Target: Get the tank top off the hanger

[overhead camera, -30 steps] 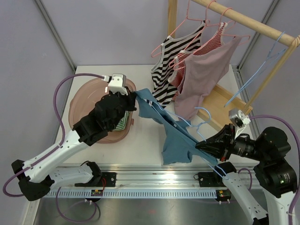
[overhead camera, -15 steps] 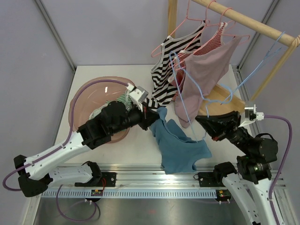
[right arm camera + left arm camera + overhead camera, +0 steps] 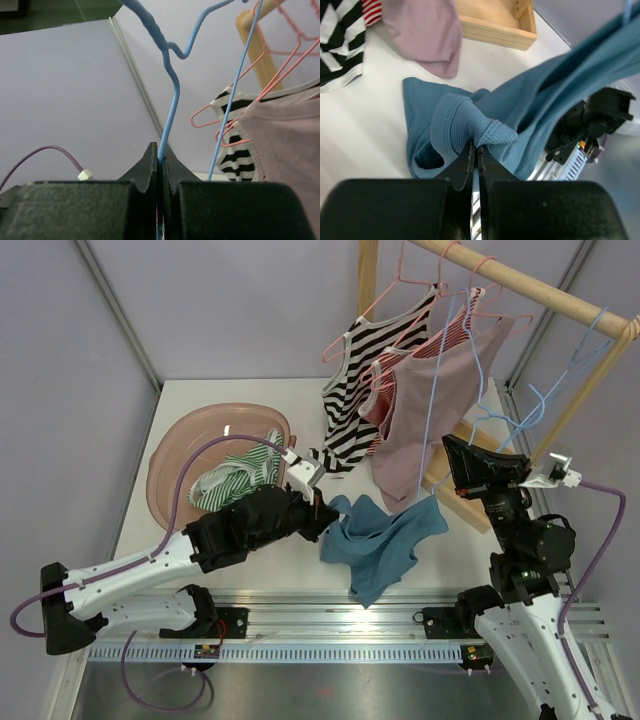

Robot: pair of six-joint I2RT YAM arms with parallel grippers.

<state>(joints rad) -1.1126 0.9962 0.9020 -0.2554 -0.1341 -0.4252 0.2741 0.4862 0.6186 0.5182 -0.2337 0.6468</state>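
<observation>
- Left pincer: clenched on a bunched fold of ribbed hem of the blue knit tank top, well above the white counter, near its front edge.
- The tank top hangs mostly crumpled over the counter, between the two arms. In the left wrist view one part stretches taut, up and away to the right.
- That raised corner reaches the lower end of the light-blue wire hanger. Cannot tell whether the fabric is hooked on the wire or only beside it.
- Right pincer: clamped on the hanger's wire, fingers tight together. The arm is raised, and the hanger stands steeply upright in front of the hanging clothes.
- Left of centre, a translucent pink plastic basin sits on the counter. A green-and-white striped garment is heaped inside it.
- Far right, a pale wooden clothes rack has its rod running on a slant.
- On the rod, thin pink wire hangers carry three tops:
  - a black-and-white striped tank top
  - a red-and-white striped top
  - a dusty-mauve tank top, nearest the camera.
- A second light-blue wire hanger hangs bare toward the rod's right end.
</observation>
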